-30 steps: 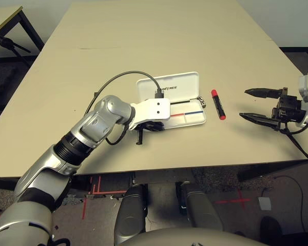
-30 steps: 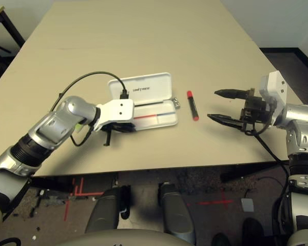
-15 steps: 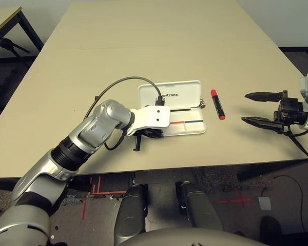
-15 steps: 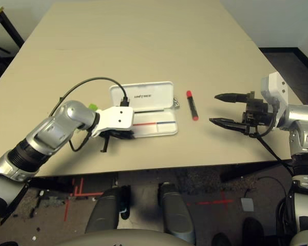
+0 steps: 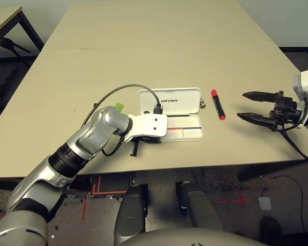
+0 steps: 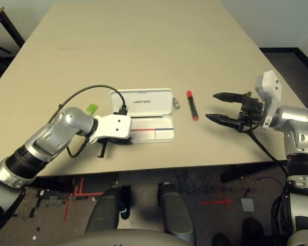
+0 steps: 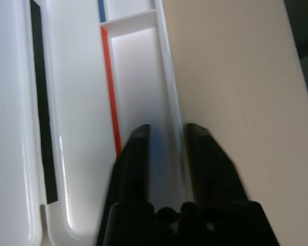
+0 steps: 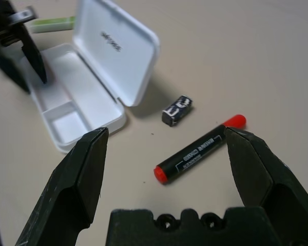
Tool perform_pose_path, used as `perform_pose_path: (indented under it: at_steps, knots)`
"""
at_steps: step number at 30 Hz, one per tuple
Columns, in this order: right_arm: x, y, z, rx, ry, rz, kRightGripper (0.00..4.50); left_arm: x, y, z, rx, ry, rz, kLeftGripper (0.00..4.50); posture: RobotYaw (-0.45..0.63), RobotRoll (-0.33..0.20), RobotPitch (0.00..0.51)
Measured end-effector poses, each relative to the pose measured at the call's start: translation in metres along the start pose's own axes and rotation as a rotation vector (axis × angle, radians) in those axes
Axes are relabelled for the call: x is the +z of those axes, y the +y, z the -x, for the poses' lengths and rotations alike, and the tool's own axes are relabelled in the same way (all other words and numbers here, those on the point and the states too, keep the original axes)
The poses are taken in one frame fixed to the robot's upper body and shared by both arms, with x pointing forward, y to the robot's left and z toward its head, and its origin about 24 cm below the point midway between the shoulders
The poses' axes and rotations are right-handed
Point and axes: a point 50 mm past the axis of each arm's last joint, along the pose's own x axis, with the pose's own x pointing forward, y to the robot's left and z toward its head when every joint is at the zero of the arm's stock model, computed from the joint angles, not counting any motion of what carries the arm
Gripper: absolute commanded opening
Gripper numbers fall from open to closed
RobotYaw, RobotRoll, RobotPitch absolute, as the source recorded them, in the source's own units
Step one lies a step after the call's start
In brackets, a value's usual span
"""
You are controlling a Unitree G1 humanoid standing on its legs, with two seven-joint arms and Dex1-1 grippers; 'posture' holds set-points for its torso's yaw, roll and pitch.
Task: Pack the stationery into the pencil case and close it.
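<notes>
Pencil case [image 5: 193, 134] is sitting nearer the robot now, still lying open and waiting to be filled
Left gripper [image 7: 168, 128] is parting its fingers around the front wall, so it's probably letting go. Right gripper [image 8: 167, 132] is hanging wide open, holding nothing. Red-and-black marker [image 5: 218, 105], small silver-and-black block [image 8: 177, 110] and light-green stick [image 5: 119, 107] are lying outside on the beige table [image 5: 143, 61]; red tape [image 5: 84, 207] is marking the floor.

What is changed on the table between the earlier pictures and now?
The white pencil case has slid toward the robot, its lid still open, and the left gripper has moved the same way. Its fingers now stand apart, astride the case's near wall. The green stick has come into view behind the arm. The red-and-black marker and small block stayed.
</notes>
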Motion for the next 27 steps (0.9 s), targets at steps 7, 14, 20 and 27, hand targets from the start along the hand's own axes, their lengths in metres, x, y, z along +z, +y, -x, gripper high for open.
perform_pose_path:
  at_steps: [7, 14, 20, 27]
  knots:
    - [-0.005, 0.001, -0.01, -0.217, 0.089, -0.066, 4.5, 0.007, -0.001, 0.0, 0.006, -0.044, 0.028, 4.46, -0.11, 0.0, 0.16]
    - [-0.005, 0.01, -0.02, -0.262, 0.105, -0.151, 4.5, 0.028, 0.0, 0.014, 0.003, -0.168, 0.122, 4.46, -0.1, 0.0, 0.165]
    - [-0.003, 0.014, -0.024, -0.276, 0.124, -0.184, 4.5, 0.036, -0.003, 0.019, 0.004, -0.22, 0.18, 4.46, -0.09, 0.0, 0.167]
    - [-0.006, 0.013, -0.028, -0.323, 0.141, -0.238, 4.5, 0.036, -0.002, 0.02, 0.032, -0.223, 0.225, 4.46, -0.08, 0.0, 0.168]
